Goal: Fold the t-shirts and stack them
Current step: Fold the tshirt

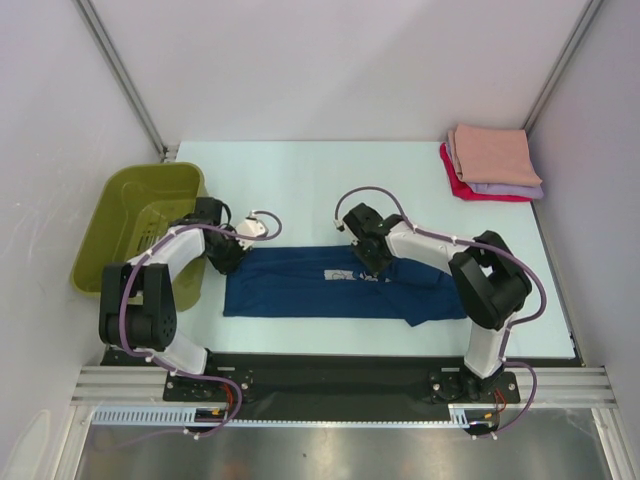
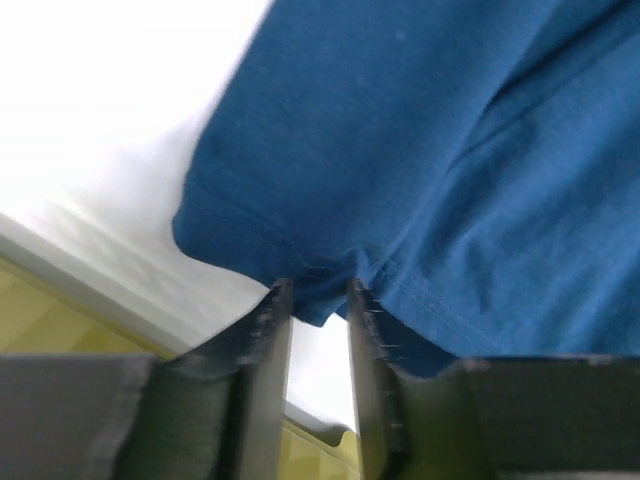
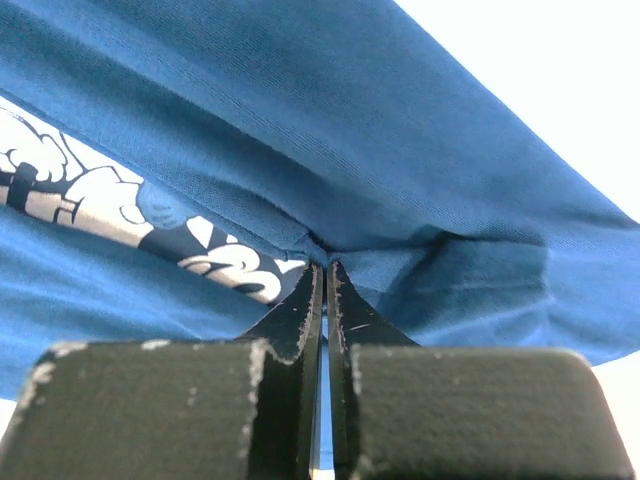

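Pale tabletop (image 1: 300, 170): both arms reach low, left tool (image 2: 318, 290) and right tool (image 3: 325, 265) clamping navy t-shirt (image 1: 320, 285).

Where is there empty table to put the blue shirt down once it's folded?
Bare table lies between the green basket and the folded pile, behind the blue shirt. The front is crowded with the shirt and both arms.

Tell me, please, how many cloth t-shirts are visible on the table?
4: a navy blue t-shirt between the arms; peach, lavender and red folded tees stacked far right. Others may hide beneath.
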